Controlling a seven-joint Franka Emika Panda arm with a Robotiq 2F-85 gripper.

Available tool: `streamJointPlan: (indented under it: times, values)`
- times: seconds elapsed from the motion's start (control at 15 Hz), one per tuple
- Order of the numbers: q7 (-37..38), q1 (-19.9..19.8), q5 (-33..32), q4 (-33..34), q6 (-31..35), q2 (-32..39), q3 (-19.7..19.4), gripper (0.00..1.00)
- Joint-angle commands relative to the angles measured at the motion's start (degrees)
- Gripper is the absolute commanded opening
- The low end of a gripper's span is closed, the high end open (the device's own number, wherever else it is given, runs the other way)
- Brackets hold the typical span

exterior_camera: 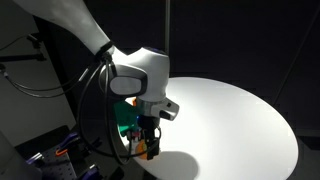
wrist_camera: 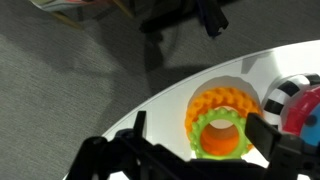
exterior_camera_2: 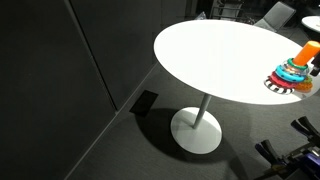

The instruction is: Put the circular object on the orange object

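In the wrist view a knobbly yellow-orange ring (wrist_camera: 225,100) lies on the white table (wrist_camera: 150,115). A knobbly green ring (wrist_camera: 222,135) with an orange centre sits just in front of it and overlaps it. My gripper (wrist_camera: 200,135) is open, with one finger on each side of the green ring; the left finger stands apart from it. The orange peg (exterior_camera_2: 308,50) rises from the multicoloured ring stack (exterior_camera_2: 290,72) at the frame's right edge in an exterior view. In an exterior view my gripper (exterior_camera: 148,143) hangs low over the table's near edge.
A black-and-white striped ring (wrist_camera: 285,95) with blue and red parts lies right of my right finger. The round white table (exterior_camera: 230,120) stands on one pedestal foot (exterior_camera_2: 197,130). Dark carpet and chair legs (wrist_camera: 185,20) lie beyond the table edge.
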Motion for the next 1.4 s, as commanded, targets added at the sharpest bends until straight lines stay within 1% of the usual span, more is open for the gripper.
streamJointPlan:
  times: [0.0,0.93,1.33]
  values:
    - [-3.3,-0.7,1.2,-0.7,2.0,0.4,0.6,1.00]
    - [-8.7,-0.4,4.8,-1.2,7.2,3.1,4.0,1.00]
    - [-9.0,-0.5,5.0,-0.9,10.4,4.2,4.9,1.00]
